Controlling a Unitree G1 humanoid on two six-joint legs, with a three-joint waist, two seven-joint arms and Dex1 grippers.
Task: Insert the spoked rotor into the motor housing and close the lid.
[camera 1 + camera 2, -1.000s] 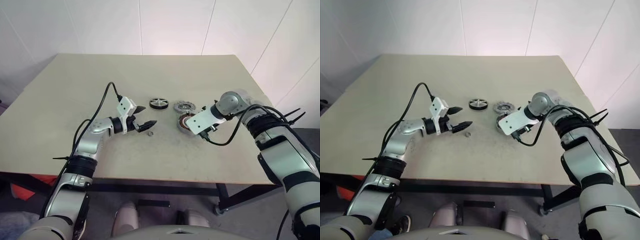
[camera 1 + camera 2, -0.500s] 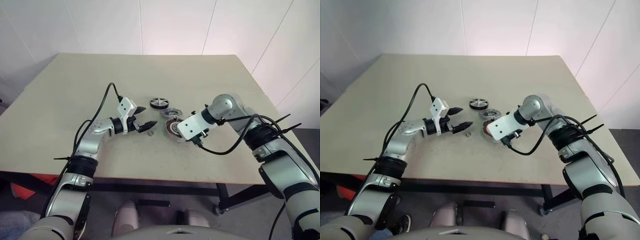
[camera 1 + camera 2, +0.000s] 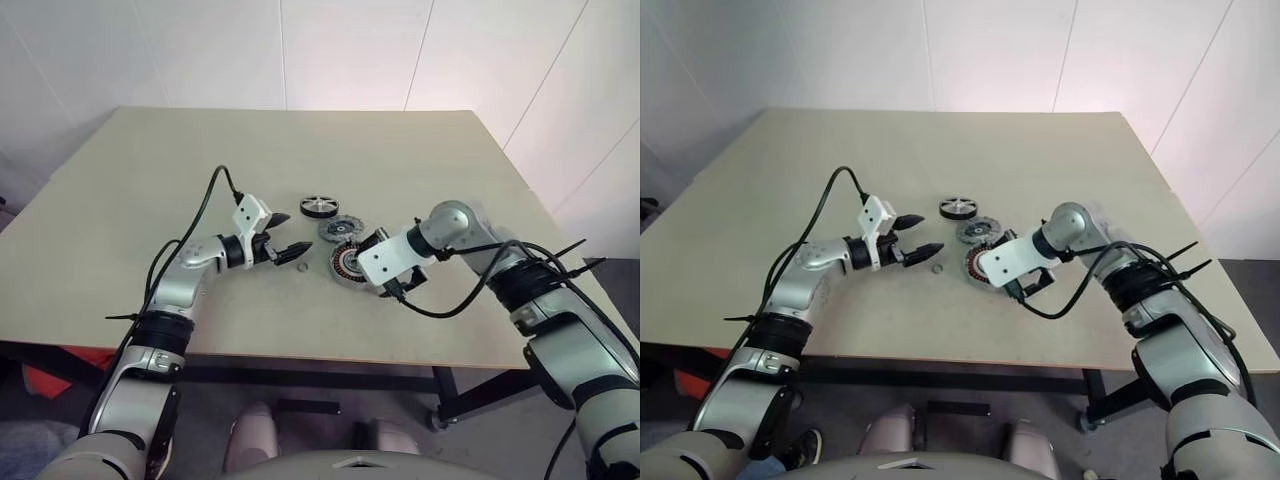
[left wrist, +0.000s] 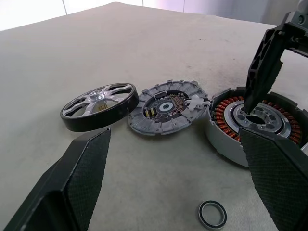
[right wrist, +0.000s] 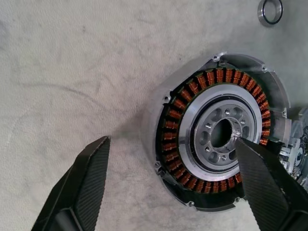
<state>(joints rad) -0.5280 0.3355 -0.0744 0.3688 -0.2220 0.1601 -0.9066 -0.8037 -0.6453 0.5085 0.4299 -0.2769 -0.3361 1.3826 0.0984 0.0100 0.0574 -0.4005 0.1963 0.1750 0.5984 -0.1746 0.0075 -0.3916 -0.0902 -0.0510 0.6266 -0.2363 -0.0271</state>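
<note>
Copper-brown windings ring the silver centre of the shallow grey metal motor housing (image 3: 349, 263), which lies flat on the beige worktop (image 3: 120, 210) a little right of its middle. Right pincer (image 5: 168, 178) hangs above it, tilted steeply down, with its black fingers spread wide and gripping nothing; one fingertip (image 5: 240, 144) hangs over the housing's centre hub and the other over bare worktop beside the housing's rim. In the right wrist view the housing's bore stands open, with nothing seated in it.

Just beyond the housing, on its far side, lies the silvery-grey round lid (image 3: 338, 229) with cut-outs and a raised centre hub, its edge touching or almost touching the housing. Farther still and slightly left rests the small spoked rotor (image 3: 318, 206) with a black rim and pale silvery spokes, flat on the worktop and just beside the lid.

Left pincer (image 3: 290, 237) sits left of the parts, roughly level and pointing right toward them, jaws wide apart and empty. A tiny grey washer ring (image 3: 299, 267) lies on the worktop near its lower fingertip, left of the housing.
</note>
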